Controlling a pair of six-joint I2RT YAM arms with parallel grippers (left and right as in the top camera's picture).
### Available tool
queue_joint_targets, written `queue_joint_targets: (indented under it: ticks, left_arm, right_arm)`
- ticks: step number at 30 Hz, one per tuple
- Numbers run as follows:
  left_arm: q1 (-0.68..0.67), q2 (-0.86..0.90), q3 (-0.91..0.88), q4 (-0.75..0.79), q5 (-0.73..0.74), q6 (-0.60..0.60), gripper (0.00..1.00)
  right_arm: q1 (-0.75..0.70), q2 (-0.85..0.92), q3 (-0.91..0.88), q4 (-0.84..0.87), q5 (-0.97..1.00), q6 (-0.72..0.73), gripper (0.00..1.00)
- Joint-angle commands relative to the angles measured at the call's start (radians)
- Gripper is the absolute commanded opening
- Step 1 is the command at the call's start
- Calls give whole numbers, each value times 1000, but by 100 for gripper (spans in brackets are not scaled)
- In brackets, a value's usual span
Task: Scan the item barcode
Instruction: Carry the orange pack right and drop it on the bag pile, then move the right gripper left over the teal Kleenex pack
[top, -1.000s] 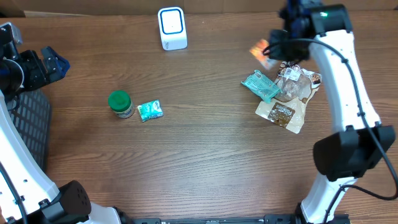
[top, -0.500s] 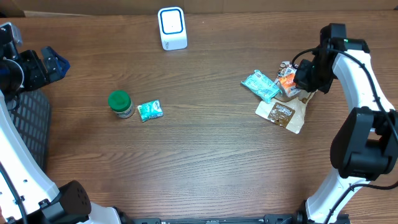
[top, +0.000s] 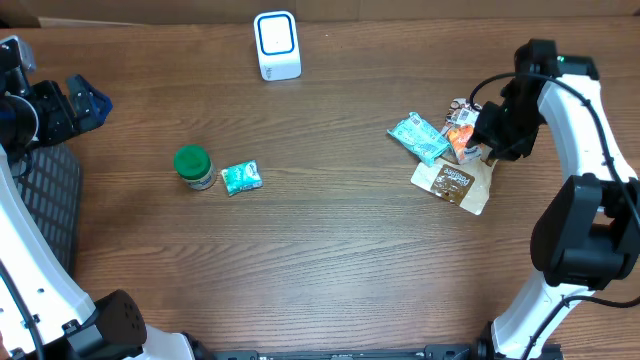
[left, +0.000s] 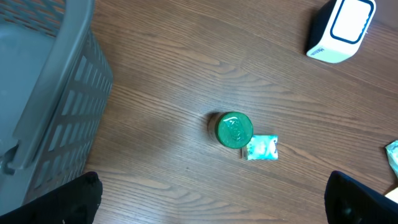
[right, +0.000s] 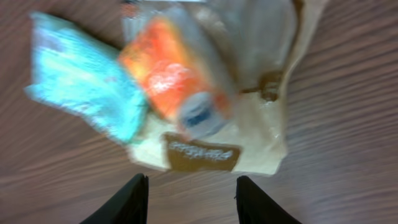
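Note:
An orange snack packet lies on top of a pile at the right of the table, blurred in the right wrist view. My right gripper hovers just beside and above it, jaws open with only bare wood between them. The white scanner with its blue-framed window stands at the back middle. At the far left my left gripper is held high and wide open, holding nothing.
Under the orange packet lies a beige bag with a brown label, with a teal packet beside it. A green-lidded jar and a small teal packet sit left of centre. A grey basket is at the left edge.
My right arm carried the orange packet from up near the back down onto the pile, then its jaws opened and let go. The left arm has not moved.

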Motion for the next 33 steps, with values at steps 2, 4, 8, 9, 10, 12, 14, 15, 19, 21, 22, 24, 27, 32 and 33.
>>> queue_joint_targets:
  ticks: [2,4,8,9,10,12,14,15,19,21,22,24,27,32,33]
  left_arm:
    - [0,9,2,2,-2,15,99]
    - [0,9,2,2,-2,15,100]
    - [0,9,2,2,-2,15,99]
    - [0,9,2,2,-2,15,100]
    - [0,9,2,2,-2,15,100]
    - [0,9,2,2,-2,15,100]
    - [0,9,2,2,-2,15,100]
    - [0,9,2,2,-2,15,100]
    - [0,9,2,2,-2,15,100]
    - [0,9,2,2,-2,15,100]
    - [0,9,2,2,-2,15,100]
    - [0,9,2,2,-2,15,100]
    - [0,9,2,2,-2,15,100]
    - [0,9,2,2,-2,15,100]
    - [0,9,2,2,-2,15,100]
  right_arm:
    - [58,0,149,-10,-217,-95,41]
    - [102,0,158,32,-256,-113,42]
    - [220,3,140,155,-291,-103,47]
    - [256,3,131,195,-290,-81,47]
    - [287,3,121,229,-290,-65,47]
    - [361,6,99,312,-290,-31,47]
    - [439,16,80,400,-290,-21,47]
    - [476,24,72,443,-290,-20,48]
    - [603,82,66,566,-290,-18,51]
    - [661,127,66,642,-290,-19,53]
    - [692,154,66,690,-290,-23,54]
    - [729,194,67,752,-290,-26,56]
    - [771,251,68,824,-289,-31,56]
    - [813,328,68,895,-229,-62,56]
    - [816,336,68,906,-223,-78,56]
